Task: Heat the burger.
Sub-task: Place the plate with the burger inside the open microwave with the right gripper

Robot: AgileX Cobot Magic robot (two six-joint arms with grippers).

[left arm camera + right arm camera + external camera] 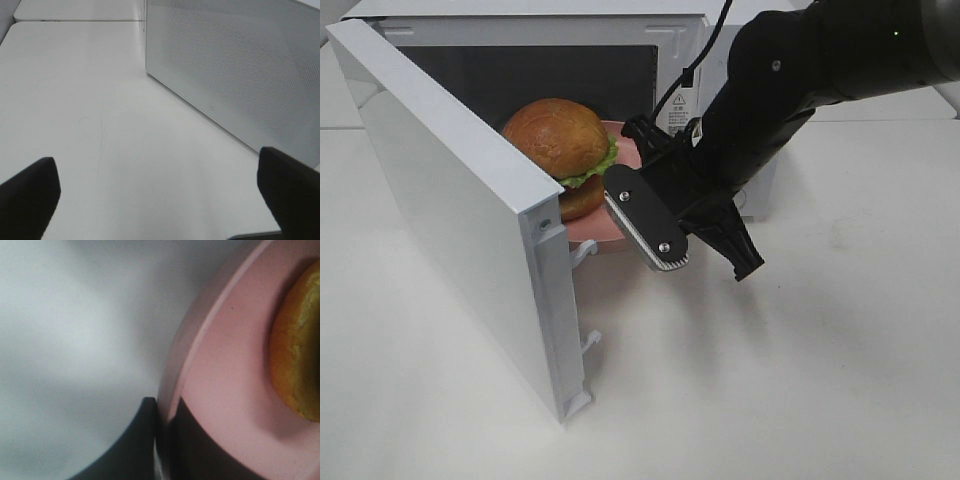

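The burger (560,150), with its golden bun and green lettuce frill, sits on a round pink plate (592,228) at the mouth of the open white microwave (550,30). My right gripper (617,200) reaches in from the right and is shut on the plate's near rim. In the right wrist view its dark fingers (150,440) pinch the pink plate (225,365) edge, with the burger's bun (300,350) just beyond. My left gripper (157,167) is open over bare table, nothing between its fingers. The high view does not show it.
The microwave door (450,200) swings out towards the front left, hiding part of the burger and plate. Its perforated panel (240,75) stands close ahead of my left gripper. White table (800,380) stretches in front and to the right.
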